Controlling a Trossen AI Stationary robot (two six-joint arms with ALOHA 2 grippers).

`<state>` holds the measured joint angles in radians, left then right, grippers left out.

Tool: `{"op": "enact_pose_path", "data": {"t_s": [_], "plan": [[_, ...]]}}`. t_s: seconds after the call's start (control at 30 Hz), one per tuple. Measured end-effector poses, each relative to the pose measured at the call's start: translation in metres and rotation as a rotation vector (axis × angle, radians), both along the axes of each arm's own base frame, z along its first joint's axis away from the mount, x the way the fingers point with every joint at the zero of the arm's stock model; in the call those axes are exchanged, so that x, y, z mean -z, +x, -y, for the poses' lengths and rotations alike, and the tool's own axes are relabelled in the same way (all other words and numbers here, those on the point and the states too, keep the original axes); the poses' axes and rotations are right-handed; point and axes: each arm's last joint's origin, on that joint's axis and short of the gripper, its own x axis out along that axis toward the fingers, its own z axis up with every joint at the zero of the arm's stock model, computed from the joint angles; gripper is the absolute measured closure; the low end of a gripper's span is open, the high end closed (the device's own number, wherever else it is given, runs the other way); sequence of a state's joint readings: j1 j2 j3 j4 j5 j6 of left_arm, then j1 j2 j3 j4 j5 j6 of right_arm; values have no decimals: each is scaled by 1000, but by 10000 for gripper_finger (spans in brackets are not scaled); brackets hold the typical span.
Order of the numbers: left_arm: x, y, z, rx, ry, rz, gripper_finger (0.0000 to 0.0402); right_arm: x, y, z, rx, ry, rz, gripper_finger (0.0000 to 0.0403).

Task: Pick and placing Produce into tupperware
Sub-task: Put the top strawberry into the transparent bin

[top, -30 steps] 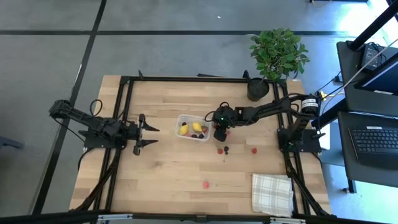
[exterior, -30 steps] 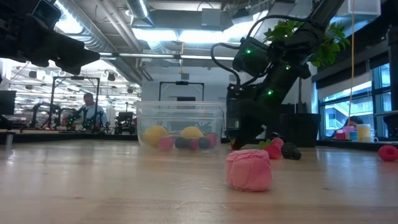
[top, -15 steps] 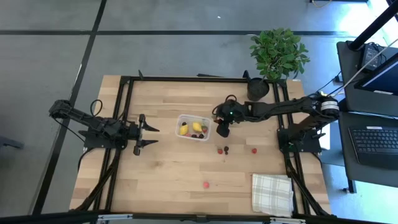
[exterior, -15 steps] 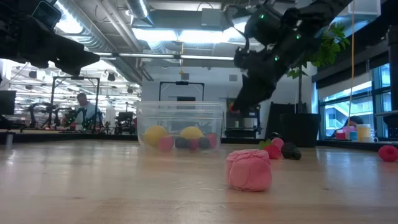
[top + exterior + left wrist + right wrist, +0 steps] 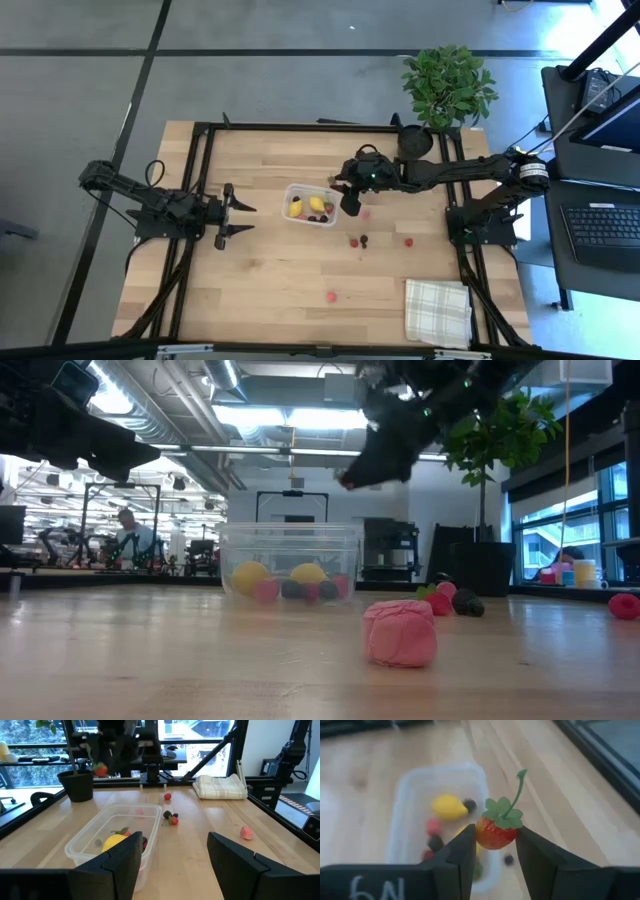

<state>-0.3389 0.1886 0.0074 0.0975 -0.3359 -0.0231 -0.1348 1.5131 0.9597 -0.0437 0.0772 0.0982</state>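
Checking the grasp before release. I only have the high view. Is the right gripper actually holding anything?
Observer: Yes, the right gripper is shut on a strawberry with green leaves and a stem.
Operator: Is it above the tub?
Observer: It's raised near the tupperware, higher than its rim in the low view.
Operator: What's already in there?
Observer: Two yellow lemons plus small red and dark pieces.

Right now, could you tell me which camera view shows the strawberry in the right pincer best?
The right wrist view: the strawberry sits large and sharp between the right pincer fingers, above the tupperware. The left wrist view shows it as a small red dot; the high and low views barely reveal it under the dark arm.
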Motion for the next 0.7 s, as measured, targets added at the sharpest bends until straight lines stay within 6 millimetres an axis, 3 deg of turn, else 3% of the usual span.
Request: {"op": "enact_pose_path", "data": {"t_s": [0.33, 0.7], "plan": [[0, 0, 0, 0, 0, 0, 184, -20, 11, -24, -91, -30, 61, 268], [0, 0, 0, 0, 0, 0, 184, 2, 48, -29, -120, -20, -18, 268]]}}
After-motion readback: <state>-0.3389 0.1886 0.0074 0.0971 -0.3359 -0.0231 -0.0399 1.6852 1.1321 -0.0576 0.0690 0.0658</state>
